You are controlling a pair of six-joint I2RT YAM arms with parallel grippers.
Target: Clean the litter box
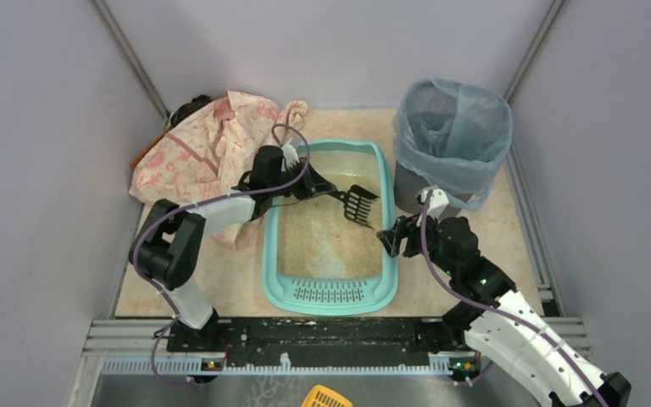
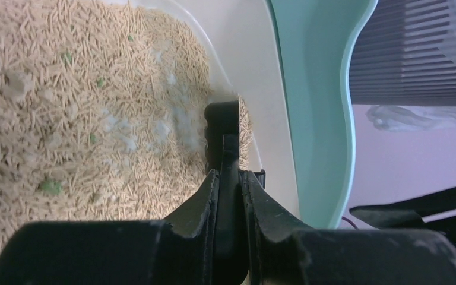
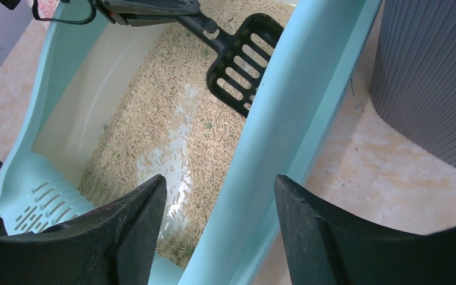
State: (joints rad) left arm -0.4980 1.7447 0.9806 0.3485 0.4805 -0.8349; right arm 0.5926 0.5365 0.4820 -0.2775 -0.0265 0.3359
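Note:
The turquoise litter box [image 1: 387, 271] lies in the middle of the floor, its slotted grille at the near end and beige pellet litter [image 1: 326, 237] inside. It also shows in the left wrist view [image 2: 314, 107] and the right wrist view [image 3: 297, 113]. My left gripper [image 1: 318, 188] is shut on the handle of a black slotted scoop [image 1: 358, 204], whose head hangs over the litter by the right wall [image 3: 240, 65]. My right gripper [image 1: 390, 240] is open, its fingers [image 3: 139, 219] straddling the box's right rim.
A grey bin lined with a blue bag [image 1: 452, 136] stands at the back right, close to the box. A pink patterned cloth [image 1: 212, 148] is heaped at the back left. A yellow scoop [image 1: 326, 397] lies at the near edge. Walls enclose both sides.

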